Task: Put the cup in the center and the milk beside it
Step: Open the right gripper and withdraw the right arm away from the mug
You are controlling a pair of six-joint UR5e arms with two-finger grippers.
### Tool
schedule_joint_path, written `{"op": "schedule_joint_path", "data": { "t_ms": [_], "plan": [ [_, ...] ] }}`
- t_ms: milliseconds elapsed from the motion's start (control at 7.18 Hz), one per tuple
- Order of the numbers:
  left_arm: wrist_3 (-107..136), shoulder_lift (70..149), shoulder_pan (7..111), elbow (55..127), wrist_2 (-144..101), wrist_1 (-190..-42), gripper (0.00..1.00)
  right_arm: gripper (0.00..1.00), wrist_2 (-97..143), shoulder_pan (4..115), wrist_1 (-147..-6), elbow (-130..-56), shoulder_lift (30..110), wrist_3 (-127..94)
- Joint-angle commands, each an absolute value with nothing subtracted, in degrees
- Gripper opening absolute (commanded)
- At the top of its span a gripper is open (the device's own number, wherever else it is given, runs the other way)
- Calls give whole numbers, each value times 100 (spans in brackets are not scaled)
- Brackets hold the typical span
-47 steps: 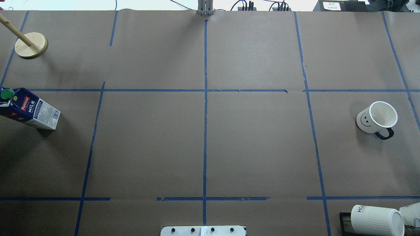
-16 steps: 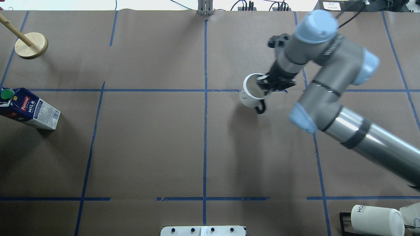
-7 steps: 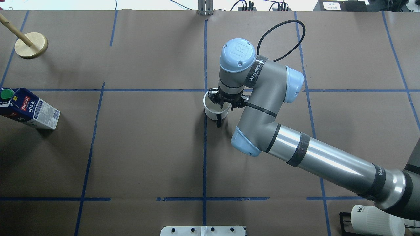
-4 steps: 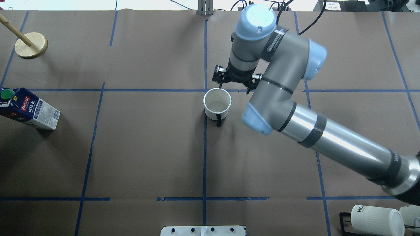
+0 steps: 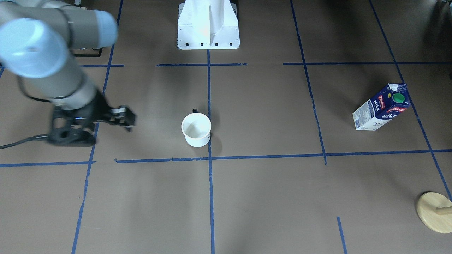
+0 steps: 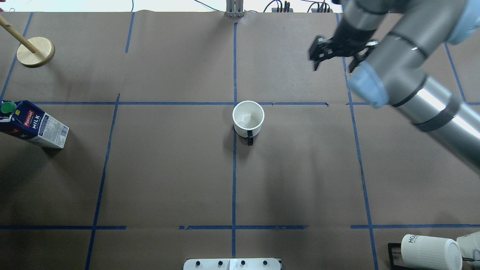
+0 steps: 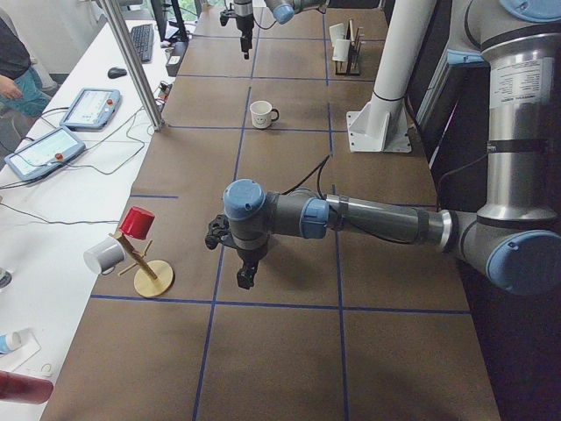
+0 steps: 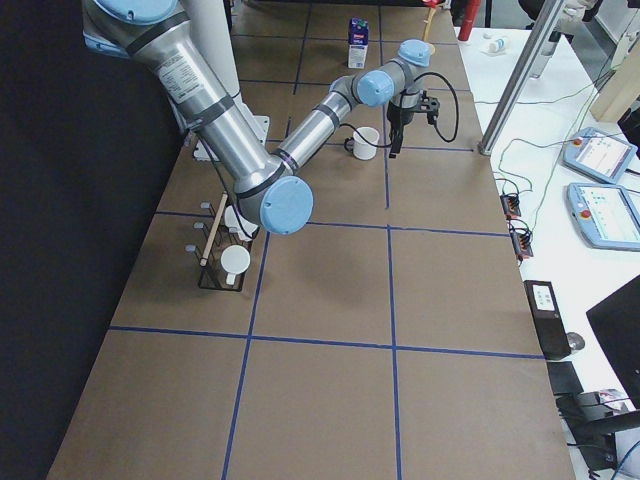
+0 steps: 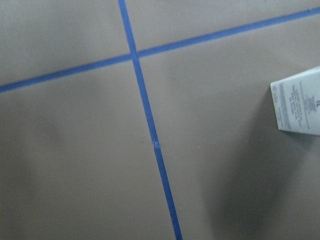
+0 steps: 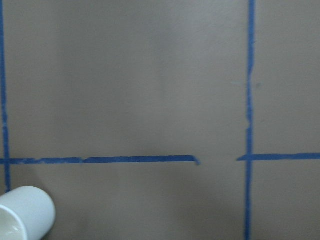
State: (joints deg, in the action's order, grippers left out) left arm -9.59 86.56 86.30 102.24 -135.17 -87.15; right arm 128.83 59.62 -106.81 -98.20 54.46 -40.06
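The cup (image 6: pixel 248 116) stands upright and free on the centre (image 6: pixel 221 112), on the long blue tape line just on my side of the tape crossing, with its black handle towards me. It also shows in the front view (image 5: pixel 196 131) and at the bottom left of the right wrist view (image 10: pixel 25 212). My right gripper (image 6: pixel 333 66) is open and empty, raised at the far right, well away from the cup. The milk (image 6: pixel 33 125) stands at the table's left edge; its corner shows in the left wrist view (image 9: pixel 300 107). My left gripper (image 7: pixel 246 279) shows only in the exterior left view, empty, and I cannot tell whether it is open.
A wooden mug tree (image 6: pixel 35 51) stands at the far left corner and carries a red cup (image 7: pixel 138 221). A black rack with ribbed white mugs (image 6: pixel 431 251) sits at the near right corner. The robot's white base plate (image 6: pixel 232 264) is at the near edge.
The right gripper let go of the cup at the tape crossing, then rose and swung away to the far right. The cup stays where it was set. The milk has not moved.
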Motion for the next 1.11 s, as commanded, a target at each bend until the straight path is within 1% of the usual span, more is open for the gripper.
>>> {"op": "schedule_joint_path", "data": {
  "t_ms": [0, 279, 557, 836, 975],
  "plan": [
    [-932, 8903, 8640, 10125, -13526, -8684, 100, 99, 13122, 7158, -11144, -10028, 6297, -1479],
    [-932, 8894, 8631, 10195, -13561, -8727, 100, 99, 13139, 8020, -11075, -10054, 7386, 431],
    [-688, 8965, 8631, 10370, -13579, -8771, 100, 99, 13104, 8584, -11022, -10081, 8415, 1813],
    [-441, 8991, 8613, 10799, -13579, -8693, 100, 99, 13165, 8771, -9719, -10072, 9452, 1681],
    [152, 9009, 8570, 11028, -13570, -8701, 100, 99, 13166, 8771, -9320, -10168, 9570, 1052]
  ]
}}
